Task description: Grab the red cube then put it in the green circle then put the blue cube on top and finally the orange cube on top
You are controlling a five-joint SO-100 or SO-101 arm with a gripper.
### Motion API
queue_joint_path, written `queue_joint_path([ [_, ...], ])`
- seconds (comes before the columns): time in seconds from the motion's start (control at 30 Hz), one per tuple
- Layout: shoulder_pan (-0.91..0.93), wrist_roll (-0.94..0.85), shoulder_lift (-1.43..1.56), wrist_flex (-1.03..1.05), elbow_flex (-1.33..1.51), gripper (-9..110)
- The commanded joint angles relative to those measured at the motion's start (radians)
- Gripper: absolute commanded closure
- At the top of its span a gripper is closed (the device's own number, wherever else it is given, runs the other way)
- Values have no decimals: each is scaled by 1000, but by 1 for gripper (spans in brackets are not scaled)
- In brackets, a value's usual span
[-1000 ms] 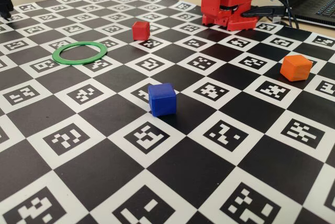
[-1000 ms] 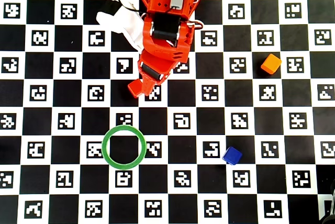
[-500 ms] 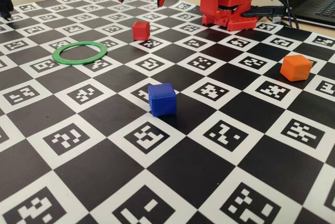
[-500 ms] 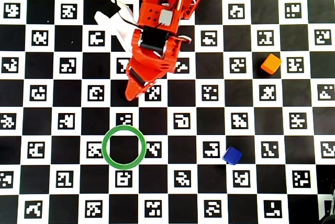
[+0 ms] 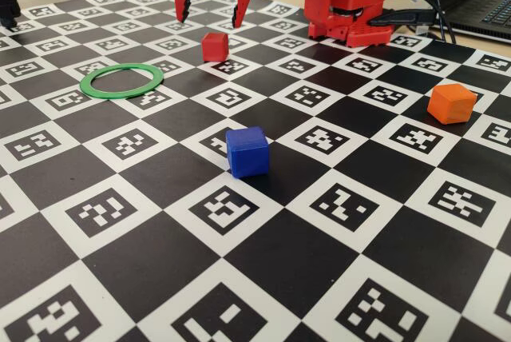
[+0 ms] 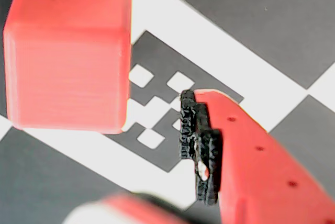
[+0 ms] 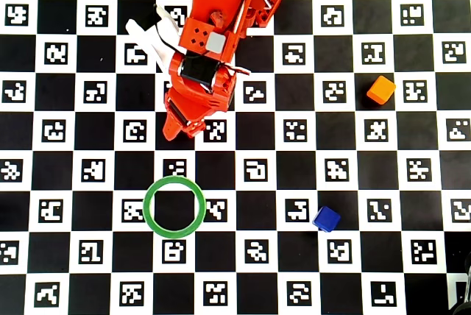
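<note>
**A:** Three cubes sit loose on the worktop [image 5: 263, 278], and none is in the ring yet. What has changed for you in the last second is the arm: its red two-prong fingers [image 5: 209, 16] have dropped from above the frame to hang spread wide just over the small matte red plastic cube [image 5: 214, 46], gripping nothing.

**B:** So what does that mean for the job?

**A:** You look to be lining up the first grasp, by my reading. The red cube rests on the checkered board, near the thin flat bright green ring [image 5: 121, 81], apart from it. The deep-blue plastic cube [image 5: 247, 151] and the bright orange plastic cube [image 5: 451, 103] lie well away, untouched.

**B:** What can't you make out?

**A:** From overhead, the arm covers the red cube entirely; you see only the green ring [image 7: 174, 207], the blue cube [image 7: 326, 218] and the orange cube [image 7: 380, 90]. In the wrist view the red cube [image 6: 68, 56] fills the upper left with one padded finger [image 6: 201, 145] beside it, not touching; the other is a blur at the bottom edge.
</note>
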Motion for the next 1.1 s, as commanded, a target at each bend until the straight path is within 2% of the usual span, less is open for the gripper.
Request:
queue_joint_path([
  [0.0, 8, -3, 8, -29, 5, 63],
  [0.77, 25, -8, -112, -213, 71, 63],
  [0.9, 32, -5, -114, -238, 80, 67],
  [1.07, 41, 2, -114, -252, 81, 79],
])
